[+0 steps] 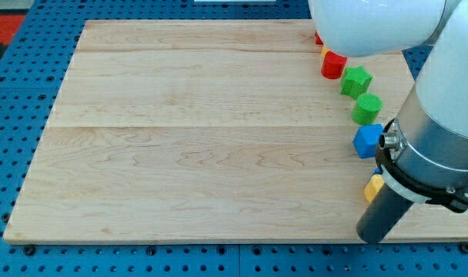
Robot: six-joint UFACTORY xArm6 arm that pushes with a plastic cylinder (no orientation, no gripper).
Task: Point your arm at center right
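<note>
Yellow block [373,187] touching my tip's [370,238] rod

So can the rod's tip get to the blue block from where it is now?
Probably yes. My tip sits near the board's bottom right, just below the blue block. A small yellow block and another blue one, mostly hidden by the arm, lie between them, so a straight push would likely shove them along; skirting to the view's left looks clear.

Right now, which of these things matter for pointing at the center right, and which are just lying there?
Part of the job:
my tip, low at the view's right, below the blocks
wooden board

Just lying about:
red block
green star-shaped block
green round block
blue cube
another blue block, mostly hidden by the arm
yellow block, partly hidden by the arm
</note>
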